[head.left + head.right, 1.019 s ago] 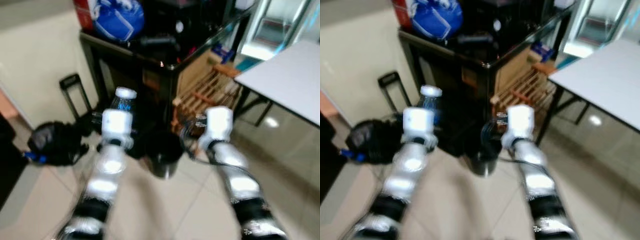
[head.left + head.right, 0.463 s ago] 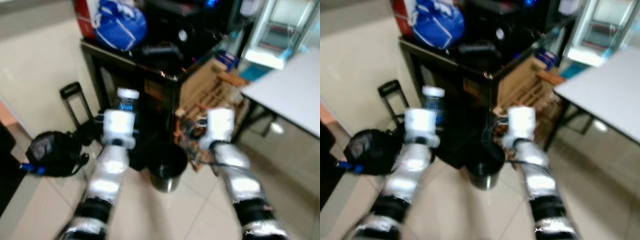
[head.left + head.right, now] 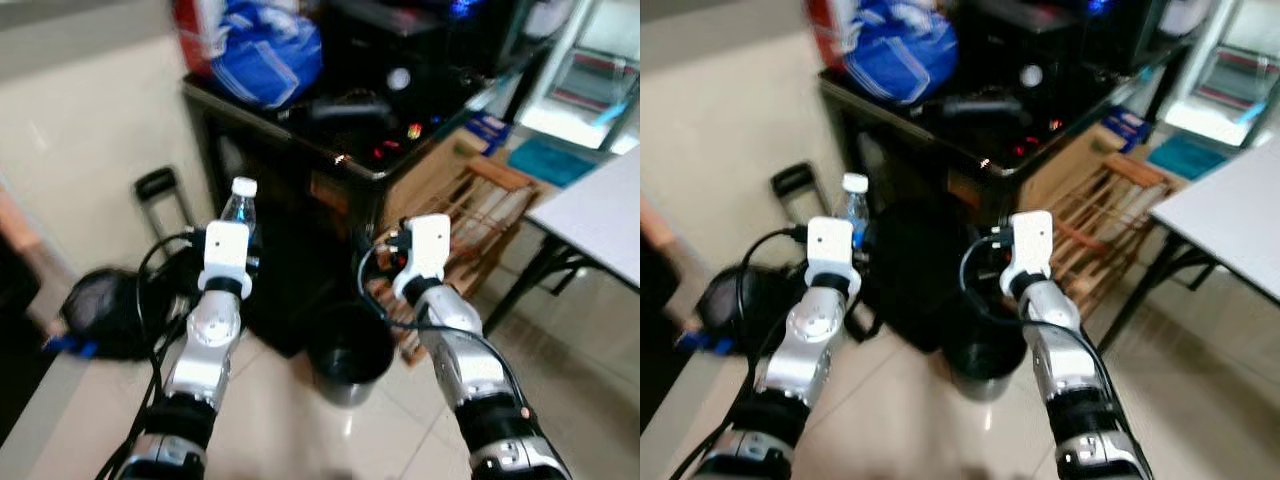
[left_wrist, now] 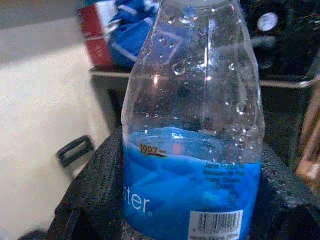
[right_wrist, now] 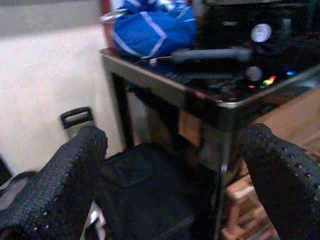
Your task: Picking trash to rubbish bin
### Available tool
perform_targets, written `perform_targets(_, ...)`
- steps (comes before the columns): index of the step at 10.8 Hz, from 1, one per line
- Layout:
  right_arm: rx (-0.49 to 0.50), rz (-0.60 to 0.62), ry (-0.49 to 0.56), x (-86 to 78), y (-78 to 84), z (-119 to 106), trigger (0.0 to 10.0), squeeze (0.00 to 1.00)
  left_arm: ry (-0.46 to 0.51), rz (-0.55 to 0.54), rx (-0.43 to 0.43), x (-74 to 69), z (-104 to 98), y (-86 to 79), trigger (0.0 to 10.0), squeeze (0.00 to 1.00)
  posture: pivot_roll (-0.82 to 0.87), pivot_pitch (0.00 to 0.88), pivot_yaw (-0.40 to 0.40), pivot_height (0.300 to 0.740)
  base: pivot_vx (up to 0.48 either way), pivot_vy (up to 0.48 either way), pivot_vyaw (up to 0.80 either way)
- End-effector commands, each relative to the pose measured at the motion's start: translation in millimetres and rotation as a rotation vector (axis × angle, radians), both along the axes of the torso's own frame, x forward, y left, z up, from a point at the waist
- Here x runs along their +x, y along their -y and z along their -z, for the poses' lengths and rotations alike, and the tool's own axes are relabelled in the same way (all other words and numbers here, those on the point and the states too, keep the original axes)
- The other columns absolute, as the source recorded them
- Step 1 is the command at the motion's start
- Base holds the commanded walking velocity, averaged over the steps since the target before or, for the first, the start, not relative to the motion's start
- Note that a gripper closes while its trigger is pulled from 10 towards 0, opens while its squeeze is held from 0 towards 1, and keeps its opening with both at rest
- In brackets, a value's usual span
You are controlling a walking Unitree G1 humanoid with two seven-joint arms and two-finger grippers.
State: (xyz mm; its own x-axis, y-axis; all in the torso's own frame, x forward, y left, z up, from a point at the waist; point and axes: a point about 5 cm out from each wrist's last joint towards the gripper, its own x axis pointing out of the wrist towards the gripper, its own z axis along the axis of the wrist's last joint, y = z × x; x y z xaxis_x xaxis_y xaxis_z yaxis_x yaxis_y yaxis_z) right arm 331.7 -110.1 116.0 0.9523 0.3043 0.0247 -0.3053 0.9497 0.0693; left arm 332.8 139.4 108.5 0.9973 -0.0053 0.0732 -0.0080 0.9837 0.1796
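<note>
One bottle (image 4: 192, 150) in left gripper (image 3: 236, 222), upright.

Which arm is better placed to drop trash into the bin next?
Left. The left gripper is shut on the water bottle, held up and to the left of the black bin on the floor. The right gripper is open with nothing between its fingers.

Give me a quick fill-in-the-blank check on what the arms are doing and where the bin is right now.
1. The left gripper is shut on a plastic ____.
2. The right gripper is open and holds ____.
3. The rubbish bin stands on the floor, its colour ____.
4. The bag on the dark table is ____.

Missing words: bottle; nothing; black; blue
</note>
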Motion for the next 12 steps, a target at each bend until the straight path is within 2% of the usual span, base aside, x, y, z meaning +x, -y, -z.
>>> perform_targets(1,0.000,0.010,-0.007,0.6,5.7,0.0,10.0,0.00,0.000,0.018,0.001,0.4,-0.6,7.1,10.0,0.00,0.04,0.051,0.023,0.740,0.480,0.000,-0.47)
perform_targets(2,0.000,0.007,-0.009,0.6,5.1,0.1,10.0,0.00,0.001,0.018,0.003,0.4,-0.8,6.8,10.0,0.00,0.04,0.051,0.023,0.740,0.480,0.000,-0.80)
perform_targets(10,-0.014,0.004,0.000,1.9,5.1,-0.6,10.0,0.00,0.007,0.020,0.005,1.7,-2.3,7.1,10.0,0.00,0.04,0.047,0.021,0.740,0.480,0.000,0.00)
perform_targets(12,-0.014,0.000,-0.001,1.2,4.9,0.1,10.0,0.00,0.045,0.042,-0.013,0.0,-6.5,10.8,10.0,0.00,0.04,0.048,0.020,0.740,0.167,0.000,0.00)
